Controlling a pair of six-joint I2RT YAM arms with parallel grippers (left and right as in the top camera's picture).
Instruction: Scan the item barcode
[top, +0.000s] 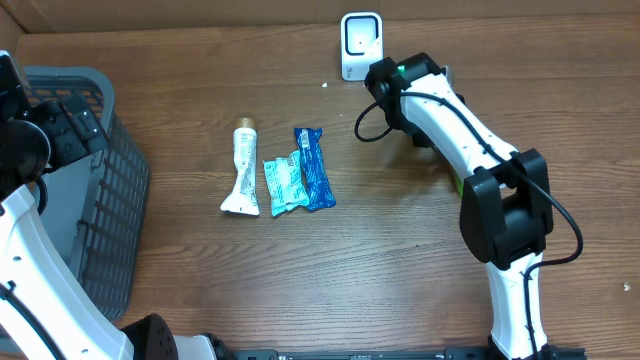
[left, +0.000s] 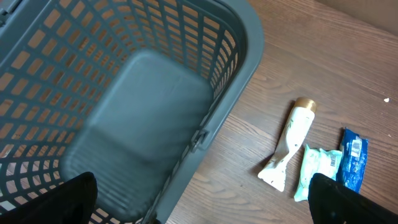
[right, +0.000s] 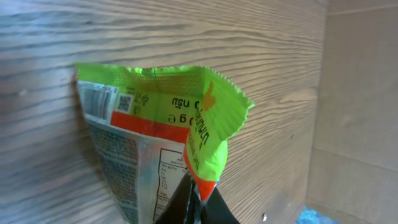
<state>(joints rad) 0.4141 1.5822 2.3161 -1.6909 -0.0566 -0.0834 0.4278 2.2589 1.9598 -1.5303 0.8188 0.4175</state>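
Note:
My right gripper (right: 198, 200) is shut on the lower edge of a green and orange snack packet (right: 161, 130). The packet hangs in front of the wooden surface with its barcode (right: 96, 99) at the upper left. In the overhead view the right arm (top: 440, 120) reaches toward the white scanner (top: 360, 45) at the table's far edge, and it hides both gripper and packet. My left gripper (left: 205, 205) is open and holds nothing. It hovers over the rim of the grey basket (left: 242, 68), with its fingertips (left: 74, 199) spread wide.
A white tube (top: 243, 170), a teal packet (top: 283, 183) and a blue packet (top: 313, 167) lie side by side mid-table. The grey basket (top: 110, 190) stands at the left edge. A wall rises behind the scanner.

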